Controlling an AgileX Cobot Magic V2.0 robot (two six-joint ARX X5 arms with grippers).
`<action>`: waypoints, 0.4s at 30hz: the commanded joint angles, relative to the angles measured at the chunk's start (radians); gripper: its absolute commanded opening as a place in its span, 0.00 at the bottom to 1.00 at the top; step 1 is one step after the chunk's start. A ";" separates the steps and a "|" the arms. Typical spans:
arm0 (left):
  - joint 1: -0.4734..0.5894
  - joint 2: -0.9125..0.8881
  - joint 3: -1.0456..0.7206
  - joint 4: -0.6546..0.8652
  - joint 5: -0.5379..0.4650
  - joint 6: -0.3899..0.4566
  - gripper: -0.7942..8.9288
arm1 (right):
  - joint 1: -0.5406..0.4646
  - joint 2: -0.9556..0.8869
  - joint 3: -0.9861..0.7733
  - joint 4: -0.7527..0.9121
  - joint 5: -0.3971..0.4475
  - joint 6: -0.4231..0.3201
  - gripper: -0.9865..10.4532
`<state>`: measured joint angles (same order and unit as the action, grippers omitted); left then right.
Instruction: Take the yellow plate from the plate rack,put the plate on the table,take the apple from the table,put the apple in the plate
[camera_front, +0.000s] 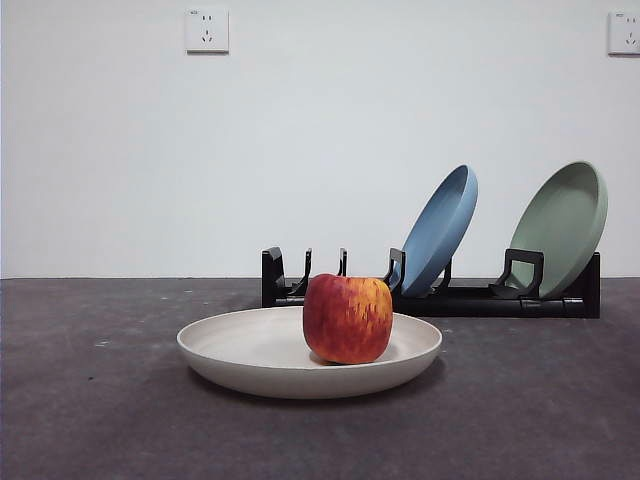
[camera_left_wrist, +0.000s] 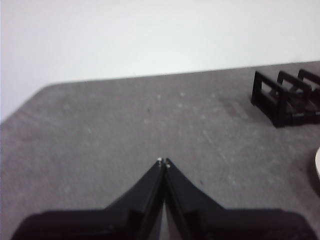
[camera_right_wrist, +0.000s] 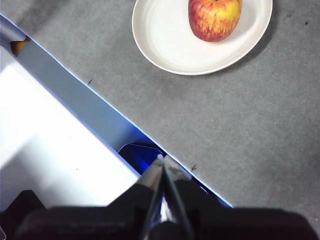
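The yellow plate (camera_front: 250, 350) is cream-coloured and lies flat on the dark grey table (camera_front: 100, 400) in front of the plate rack (camera_front: 470, 298). The red apple (camera_front: 347, 318) sits in the plate, right of its middle. The right wrist view shows the plate (camera_right_wrist: 170, 40) and the apple (camera_right_wrist: 215, 17) from above, well away from my right gripper (camera_right_wrist: 163, 159), which is shut and empty at the table's edge. My left gripper (camera_left_wrist: 163, 161) is shut and empty above bare table, with the rack's end (camera_left_wrist: 287, 97) off to one side. Neither arm shows in the front view.
A blue plate (camera_front: 440, 228) and a sage-green plate (camera_front: 562, 225) lean in the rack's middle and right slots; the left slots stand empty. A white wall rises behind the table. The table's edge (camera_right_wrist: 100, 107) with white and blue surfaces beyond shows in the right wrist view.
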<state>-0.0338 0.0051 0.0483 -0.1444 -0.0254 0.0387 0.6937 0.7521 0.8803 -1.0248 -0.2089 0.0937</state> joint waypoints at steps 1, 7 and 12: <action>0.004 -0.003 -0.035 0.017 0.005 -0.049 0.08 | 0.002 -0.002 -0.005 0.002 0.002 0.006 0.09; 0.003 -0.003 -0.045 -0.024 0.006 -0.074 0.08 | 0.002 -0.002 -0.005 0.002 0.002 0.006 0.09; 0.003 -0.003 -0.045 -0.037 0.010 -0.115 0.08 | 0.002 -0.002 -0.005 0.002 0.002 0.006 0.09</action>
<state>-0.0338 0.0048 0.0170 -0.1864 -0.0189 -0.0498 0.6937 0.7521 0.8803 -1.0248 -0.2085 0.0937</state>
